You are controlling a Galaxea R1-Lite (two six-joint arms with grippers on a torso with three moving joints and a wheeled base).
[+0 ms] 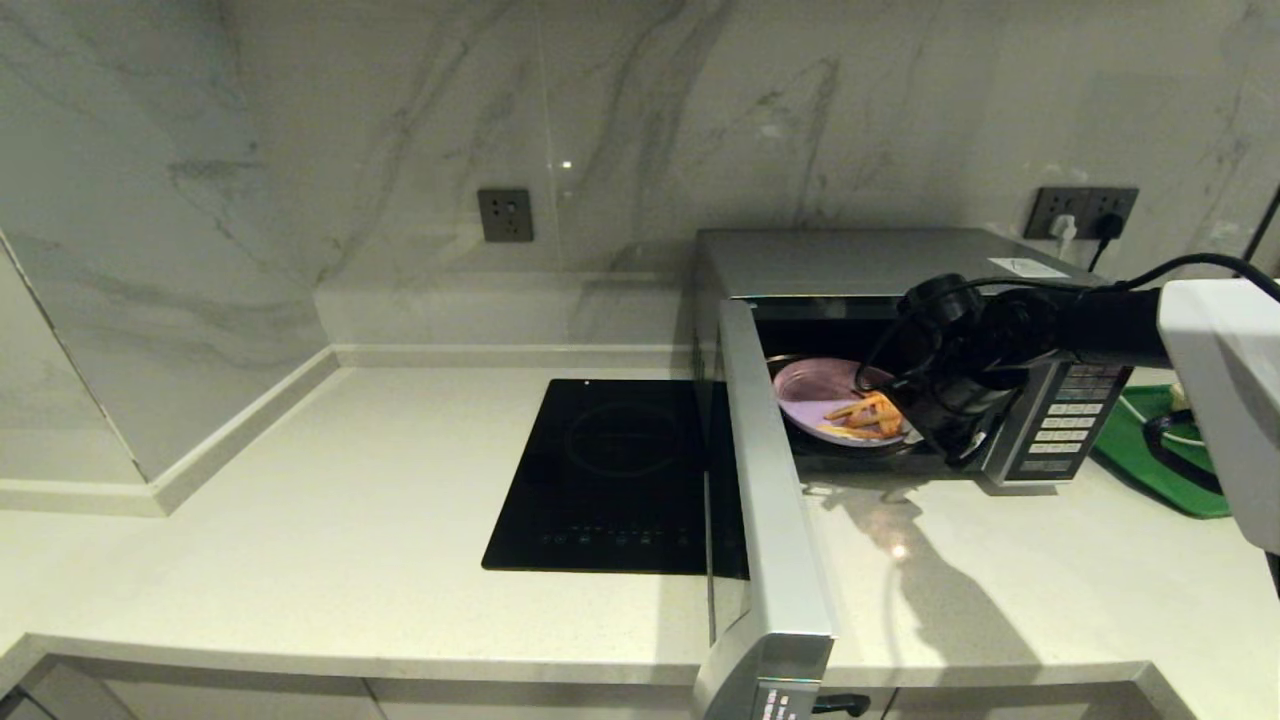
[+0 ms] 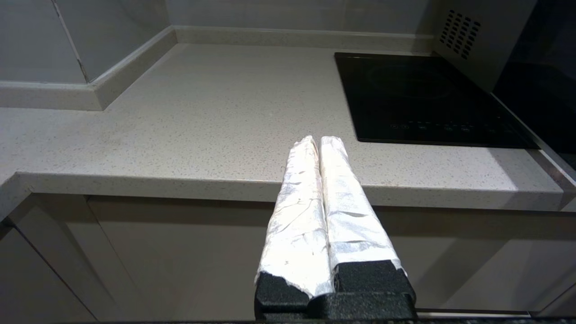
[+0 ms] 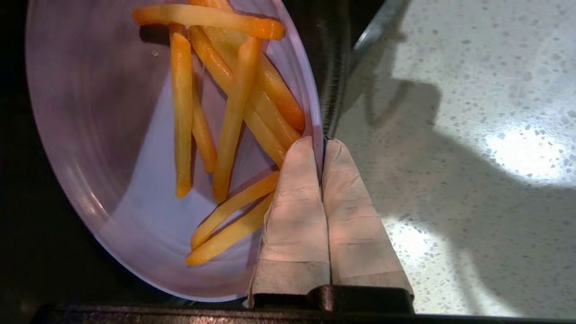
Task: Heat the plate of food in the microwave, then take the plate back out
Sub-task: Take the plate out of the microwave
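Wall socket [image 1: 505, 214]: grey, set in the marble back wall, to the left of the microwave.

Counter [image 1: 300, 520]: pale speckled stone, running the whole width below the wall.

Left gripper [image 2: 320, 140]: parked well above counter height by the counter's front edge, off the left side of the cooktop, not seen from the head camera. Its two tape-wrapped fingers [image 2: 297, 198] lie pressed together with nothing between them.

Cooktop [image 1: 615, 475]: flat black glass panel sunk in the counter, touching the left side of the microwave.

Microwave [image 1: 870, 262]: silver box at the back of the counter, right of centre. Its door [image 1: 765, 480] is swung fully open toward the front edge, so the cavity is exposed. The button panel [image 1: 1060, 425] sits on its right side.

Plate of food [image 1: 835, 395]: round lavender plate with orange-yellow fries [image 3: 234, 112] heaped toward its right rim. It is inside the microwave cavity, at the front opening, tilted with its near rim over the sill.

Right gripper [image 3: 323, 141]: reaching into the cavity from the right. Its fingers are clamped on the plate's rim, one finger on the upper face beside the fries, the other beneath.

Green tray [image 1: 1165, 455]: on the counter right of the microwave, partly hidden by the right arm.

Double wall socket [image 1: 1080, 212]: behind the microwave's right end, with plugs in it.
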